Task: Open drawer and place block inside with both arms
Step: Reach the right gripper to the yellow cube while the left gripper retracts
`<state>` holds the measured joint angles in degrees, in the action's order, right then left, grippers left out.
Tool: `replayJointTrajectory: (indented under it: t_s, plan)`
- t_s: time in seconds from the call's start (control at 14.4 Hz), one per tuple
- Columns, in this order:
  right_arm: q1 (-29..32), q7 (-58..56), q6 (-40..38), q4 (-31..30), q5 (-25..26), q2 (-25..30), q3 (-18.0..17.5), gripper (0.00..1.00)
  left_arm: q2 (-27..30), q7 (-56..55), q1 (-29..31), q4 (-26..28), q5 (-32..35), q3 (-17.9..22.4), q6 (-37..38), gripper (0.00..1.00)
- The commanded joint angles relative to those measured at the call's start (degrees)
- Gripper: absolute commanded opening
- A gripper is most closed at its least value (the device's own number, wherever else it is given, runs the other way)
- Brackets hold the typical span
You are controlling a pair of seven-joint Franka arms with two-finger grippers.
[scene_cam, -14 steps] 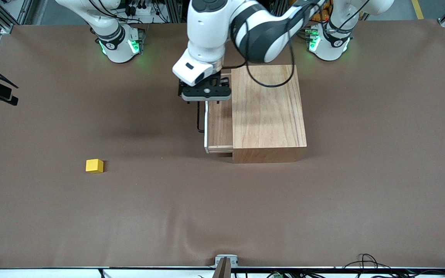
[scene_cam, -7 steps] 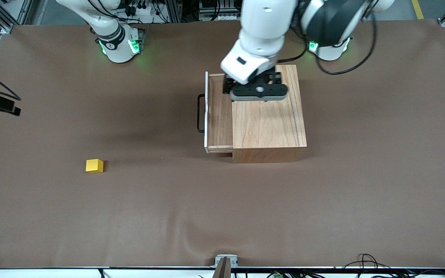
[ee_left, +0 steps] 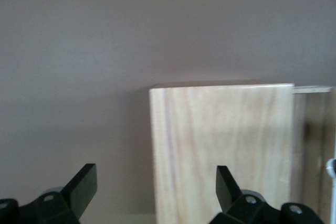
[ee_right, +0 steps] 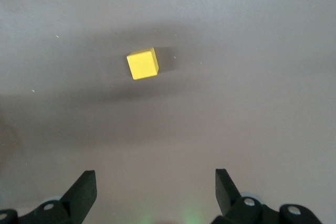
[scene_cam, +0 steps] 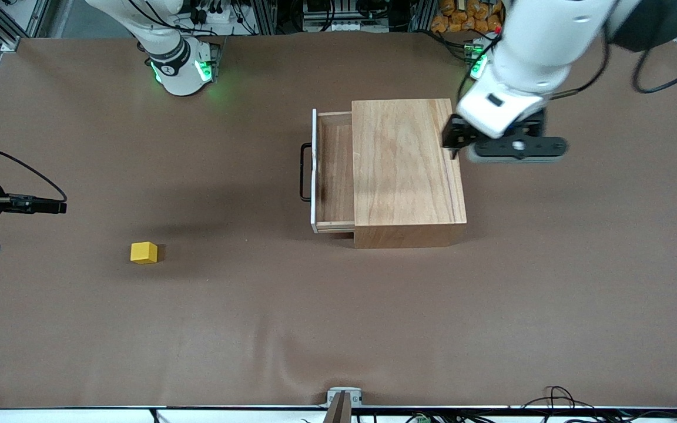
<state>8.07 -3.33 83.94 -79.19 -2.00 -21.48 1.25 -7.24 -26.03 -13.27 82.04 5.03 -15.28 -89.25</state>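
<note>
At about eight o'clock on the brown-covered worktop (scene_cam: 338,329), as the front camera shows it, the small bright yellow cube block (scene_cam: 143,252) sits alone, well apart from everything else; near the centre stands the light wooden box (scene_cam: 406,170), with its shallow light-wood drawer (scene_cam: 334,170) pulled out at the box's nine o'clock side, white front panel and black U-shaped bar handle (scene_cam: 302,173) leading; the tray looks bare. The left gripper (scene_cam: 515,150) hangs over the worktop just beside the box's three o'clock edge, its fingers (ee_left: 84,184) spread apart and holding nothing; the right gripper (ee_right: 156,182) hovers above the worktop toward the right arm's end, its fingers likewise released, the block in its wrist view but not between them.

The opening step looks done, and fetching the block seems to be the step in hand, a job for the right arm. The next move calls for centring the right gripper over the cube, squaring the fingers to its faces, lowering, clenching, then carrying it toward two o'clock and releasing it over the tray, clear of the handle and the box's overhanging top.
</note>
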Motion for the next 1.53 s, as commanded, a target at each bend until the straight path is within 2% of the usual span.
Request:
replayJointTrajectory:
  t_s: [0.0, 0.14, 0.35, 0.42, 0.49, 0.62, 0.76, 0.9, 1.11, 1.25, 1.39, 1.46]
  plan:
    - [1.94, -0.45, -0.62, 1.15, -0.29, -3.04, -0.99, 1.0, 5.12, 7.46, 5.69, 3.65, -0.73, -1.24, 1.71, 1.0]
    - [1.33, -0.37, -0.36, 1.15, 0.41, -6.1, -0.99, 1.0, 8.36, 10.03, 8.51, 5.84, -0.73, -1.24, 2.24, 1.0]
    - [3.17, -2.89, 1.83, 1.77, -0.02, -9.89, -0.99, 1.0, 16.61, 14.59, 10.63, 13.99, -0.9, -0.28, 2.59, 1.0]
    - [3.26, -7.18, 4.62, 1.07, -0.11, -10.51, -0.99, 1.0, 19.25, 14.69, 10.54, 17.07, -0.9, -0.01, 2.5, 1.0]
    - [3.52, -11.83, 8.74, -1.38, -0.37, -10.95, -0.99, 1.0, 19.8, 14.69, 10.54, 17.54, -0.9, 0.77, 2.59, 1.0]
    - [3.35, -14.6, 18.57, -8.04, -0.64, -10.87, -1.07, 1.0, 20.07, 15.13, 10.54, 17.46, -0.99, 3.41, 2.5, 1.0]
    - [1.87, -14.52, 27.37, -15.34, -0.73, -9.73, -1.25, 1.0, 20.16, 16.62, 10.37, 17.2, -2.73, 9.27, 1.98, 1.0]
    - [-0.15, -13.9, 34.06, -21.24, -0.73, -7.8, -1.25, 1.0, 19.46, 23.62, 10.19, 15.62, -4.94, 14.82, 1.19, 1.0]
    - [-0.96, -13.64, 41.36, -26.35, -0.73, -6.91, -1.25, 1.0, 17.79, 25.24, 9.93, 14.82, -2.23, 15.28, -0.83, 1.0]
    - [-1.04, -13.03, 47.17, -30.21, -0.82, -6.65, -1.34, 1.0, 17.08, 25.33, 9.93, 14.82, -2.83, 16.24, -3.73, 1.0]
    - [-1.04, -11.97, 47.98, -30.32, -1.43, -6.65, -1.43, 1.0, 16.21, 25.15, 9.93, 14.56, -3.01, 16.25, -4.61, 1.0]
    - [-1.22, -11.79, 49.29, -30.32, -3.35, -7.0, -1.43, 1.0, 15.33, 25.33, 9.93, 14.03, -2.84, 16.25, -6.01, 1.0]
